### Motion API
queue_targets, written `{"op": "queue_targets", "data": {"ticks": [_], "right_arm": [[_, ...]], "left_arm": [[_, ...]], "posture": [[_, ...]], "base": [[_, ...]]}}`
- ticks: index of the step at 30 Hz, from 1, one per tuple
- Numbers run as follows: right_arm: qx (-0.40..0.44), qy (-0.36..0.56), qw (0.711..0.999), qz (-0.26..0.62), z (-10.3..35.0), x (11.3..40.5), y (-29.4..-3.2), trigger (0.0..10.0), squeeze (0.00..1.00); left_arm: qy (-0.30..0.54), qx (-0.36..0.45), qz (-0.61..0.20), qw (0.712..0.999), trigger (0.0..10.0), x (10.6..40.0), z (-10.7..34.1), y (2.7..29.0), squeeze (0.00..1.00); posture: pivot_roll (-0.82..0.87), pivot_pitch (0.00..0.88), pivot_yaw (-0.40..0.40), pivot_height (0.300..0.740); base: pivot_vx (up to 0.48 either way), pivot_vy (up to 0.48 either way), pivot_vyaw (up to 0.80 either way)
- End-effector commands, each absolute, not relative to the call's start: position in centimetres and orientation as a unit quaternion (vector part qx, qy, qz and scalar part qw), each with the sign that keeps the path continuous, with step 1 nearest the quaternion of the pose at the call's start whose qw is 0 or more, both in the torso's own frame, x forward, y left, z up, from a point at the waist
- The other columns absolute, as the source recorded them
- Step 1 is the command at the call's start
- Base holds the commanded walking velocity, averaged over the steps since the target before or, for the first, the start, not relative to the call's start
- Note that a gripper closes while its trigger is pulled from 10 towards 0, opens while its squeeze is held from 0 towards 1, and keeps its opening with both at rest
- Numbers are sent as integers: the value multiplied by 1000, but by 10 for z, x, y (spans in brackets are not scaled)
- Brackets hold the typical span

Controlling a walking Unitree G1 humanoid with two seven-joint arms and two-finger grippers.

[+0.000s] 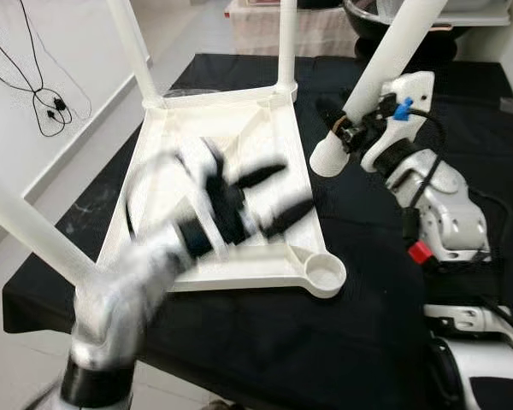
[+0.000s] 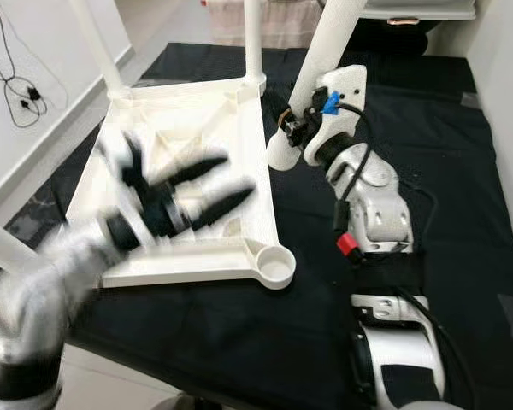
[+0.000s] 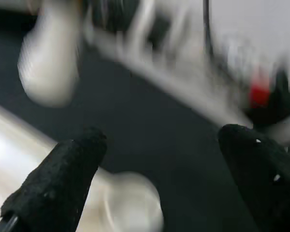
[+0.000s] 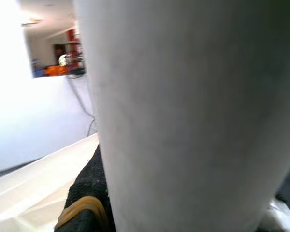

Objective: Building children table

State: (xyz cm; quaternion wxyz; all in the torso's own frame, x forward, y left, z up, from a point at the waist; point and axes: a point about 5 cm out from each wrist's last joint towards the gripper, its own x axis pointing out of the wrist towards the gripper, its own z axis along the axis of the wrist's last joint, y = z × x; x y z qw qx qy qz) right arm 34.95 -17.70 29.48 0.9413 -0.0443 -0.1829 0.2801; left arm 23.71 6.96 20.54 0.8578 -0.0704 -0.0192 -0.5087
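Black cloth [image 1: 265, 342] covers the work surface, with pale floor and a white wall to the robot's left, where a dark cable [image 1: 34, 85] hangs. On the cloth lies the white plastic tabletop [image 1: 239, 137], turned upside down so its ribbed underside faces up. Three white legs already stand in its corners: one at the far left [image 1: 132, 47], one at the far right [image 1: 286, 43], and one at the near left [image 1: 30, 226] that slants toward the camera. The near right corner carries an unfilled round socket [image 1: 325, 273].

The fourth leg [image 1: 380, 73] is off the table, held tilted just beside the tabletop's right edge, its rounded lower end hanging over the cloth near the far right corner. The right gripper [image 1: 346, 128] is clamped around this leg close to that lower end; in the right wrist view the leg's pale surface looms right against the camera, with a black finger [image 4: 89, 191] pressed to it.

The left gripper [image 1: 269, 196] hovers above the middle of the upturned tabletop, smeared by motion blur, its two black fingers spread apart and holding nothing. In the left wrist view the fingertips [image 3: 63, 179] stand wide, with the socket corner and dark cloth blurred between them.
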Motion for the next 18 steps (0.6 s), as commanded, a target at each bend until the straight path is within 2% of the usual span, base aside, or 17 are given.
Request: {"op": "queue_targets", "data": {"ticks": [1,6,8,9,13,14,18], "right_arm": [[-59,-190,923,330,293,342,-165,10000,0],[-69,-166,898,402,286,335,-156,10000,0],[-71,-156,863,476,282,326,-150,10000,0],[-71,-156,863,476,282,326,-150,10000,0],[-38,-118,782,611,282,309,-156,10000,0],[-38,-118,782,611,282,309,-156,10000,0],[-47,-71,729,679,274,297,-161,10000,0]], "left_arm": [[-19,-49,-511,858,10000,229,201,65,0],[16,-29,-495,868,10000,209,172,66,0],[24,-21,-464,885,10000,207,163,71,0],[24,-21,-464,885,10000,207,163,71,0],[5,0,-453,891,10000,192,158,74,0],[5,0,-453,891,10000,192,158,74,0],[-14,37,-460,887,10000,177,155,73,0]], "posture": [[-31,210,45,740],[-38,218,44,740],[-38,224,45,740],[-38,224,45,740],[-34,244,41,740],[-34,244,41,740],[-35,244,43,740]], "base": [[0,0,0],[0,0,0],[0,0,0],[0,0,0],[0,0,0],[0,0,0],[0,0,0]]}}
